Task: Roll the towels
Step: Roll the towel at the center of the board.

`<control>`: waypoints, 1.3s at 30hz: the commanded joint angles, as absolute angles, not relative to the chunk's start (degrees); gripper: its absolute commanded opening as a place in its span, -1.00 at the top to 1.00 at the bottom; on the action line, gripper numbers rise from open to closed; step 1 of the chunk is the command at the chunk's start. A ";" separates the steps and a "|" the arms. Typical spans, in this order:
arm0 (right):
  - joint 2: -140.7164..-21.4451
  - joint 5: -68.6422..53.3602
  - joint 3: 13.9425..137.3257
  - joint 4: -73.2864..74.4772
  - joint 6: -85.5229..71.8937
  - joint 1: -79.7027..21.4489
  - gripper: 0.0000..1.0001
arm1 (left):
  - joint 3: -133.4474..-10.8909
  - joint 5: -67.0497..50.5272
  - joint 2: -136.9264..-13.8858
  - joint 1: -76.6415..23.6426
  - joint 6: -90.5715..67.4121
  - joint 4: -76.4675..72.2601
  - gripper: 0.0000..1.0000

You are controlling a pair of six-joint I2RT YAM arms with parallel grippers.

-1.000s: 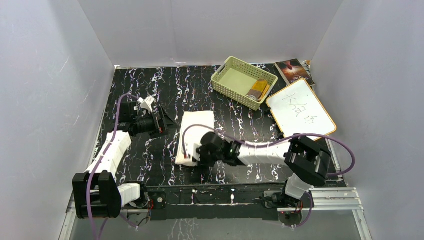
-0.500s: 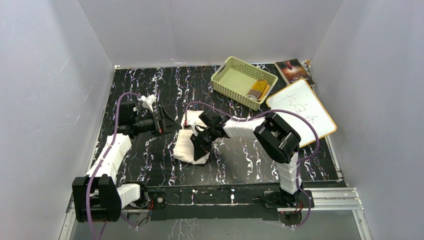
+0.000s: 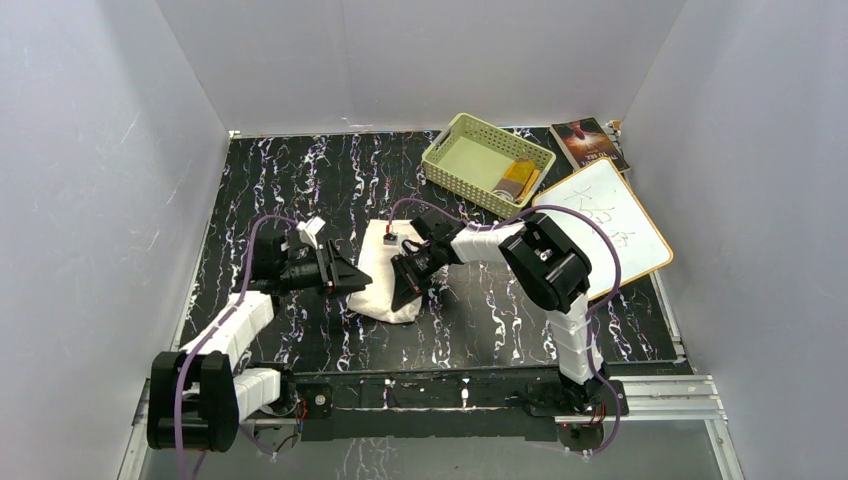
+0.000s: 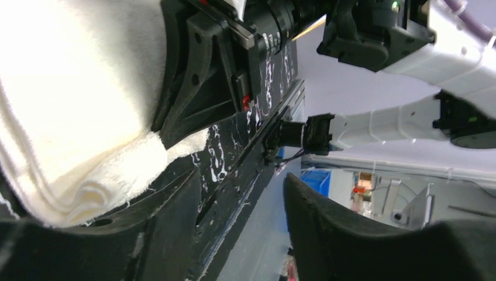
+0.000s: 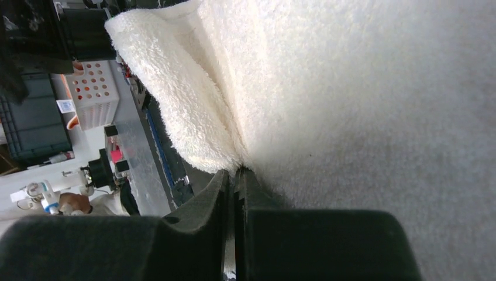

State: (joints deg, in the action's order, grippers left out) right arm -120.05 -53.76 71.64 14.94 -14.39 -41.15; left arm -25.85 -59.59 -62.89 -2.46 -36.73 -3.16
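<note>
The cream-white towel (image 3: 378, 268) lies folded over on the black marbled table, near the middle. My right gripper (image 3: 404, 293) is shut on its doubled edge; in the right wrist view the fingertips (image 5: 236, 171) meet where the towel (image 5: 351, 88) creases. My left gripper (image 3: 354, 280) sits at the towel's left edge. Its jaws (image 4: 243, 175) stand apart with nothing between them, and the towel (image 4: 70, 105) lies just beside one finger (image 4: 169, 234). The mustard-yellow and brown towel (image 3: 519, 179) lies in the basket.
A pale green basket (image 3: 470, 150) stands at the back right. A white board with an orange rim (image 3: 602, 225) lies to its right, a book (image 3: 588, 140) behind that. Grey walls enclose the table on three sides.
The right gripper has stayed shut and turned, moving only a little. The left gripper has moved right to the towel's edge and narrowed its jaws.
</note>
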 commanded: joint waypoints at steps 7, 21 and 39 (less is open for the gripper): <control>-124.32 -49.08 73.75 15.20 -18.33 -40.38 1.00 | -25.25 -58.57 -70.73 -10.08 -46.09 -17.37 1.00; -122.20 -47.54 74.67 18.60 -16.75 -39.88 1.00 | -23.25 -39.39 -83.81 -10.31 -38.13 -13.07 1.00; -90.79 -10.23 60.11 5.08 18.92 -58.05 -0.91 | -24.94 -34.11 -93.28 -10.76 -32.08 -12.86 1.00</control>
